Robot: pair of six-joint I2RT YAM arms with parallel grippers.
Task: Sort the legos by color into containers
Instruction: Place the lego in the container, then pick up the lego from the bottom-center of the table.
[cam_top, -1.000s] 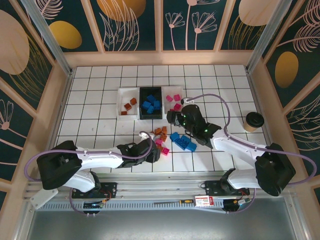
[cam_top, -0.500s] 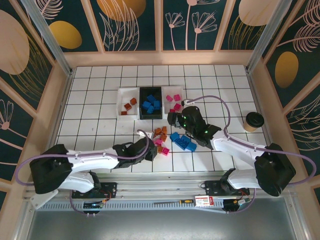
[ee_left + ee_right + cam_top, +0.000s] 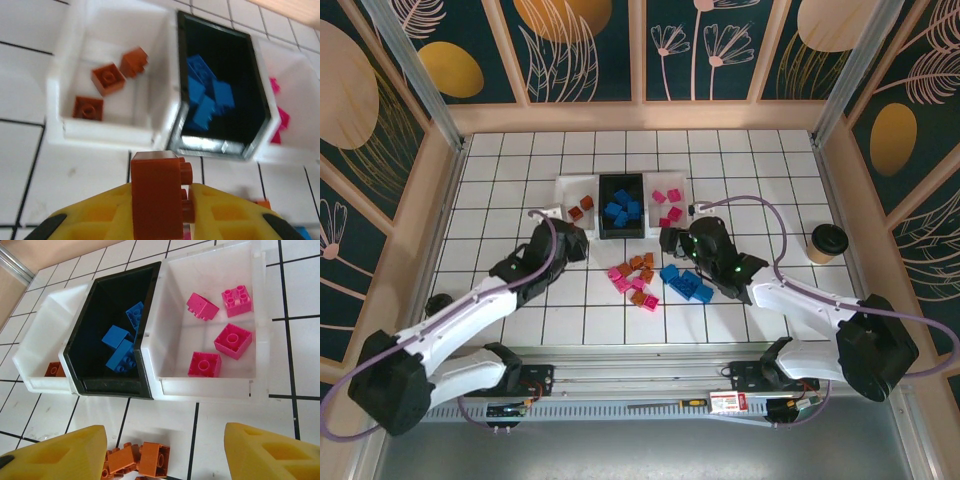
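The table (image 3: 500, 200) is covered with white square tiles with thin dark lines between them. It is closed on three sides by walls (image 3: 590, 50) of pale wood frames and dark teal panels with drawn leaves and flowers. The black tray (image 3: 621, 232) stands near the middle of the tiles and holds blue bricks (image 3: 623, 208). Touching its left side is the left white tray (image 3: 570, 192), with three orange-brown bricks (image 3: 107, 79) in it. Touching its right side is the right white tray (image 3: 650, 208), with four pink bricks (image 3: 215, 330) in it. The left gripper (image 3: 572, 232) is just to the near-left of the black tray. Its yellow fingers (image 3: 225, 210) pinch one orange-brown brick (image 3: 156, 195), held upright over the tile in front of the left white tray. The right gripper (image 3: 668, 238) is just to the near-right of the black tray; its fingers are spread wide apart with nothing between them. The loose bricks (image 3: 638, 280), pink, orange-brown and blue, lie together on the tiles on the near side of the black tray. A dark paper cup (image 3: 828, 241) stands far to the right of the black tray, close to the wall.
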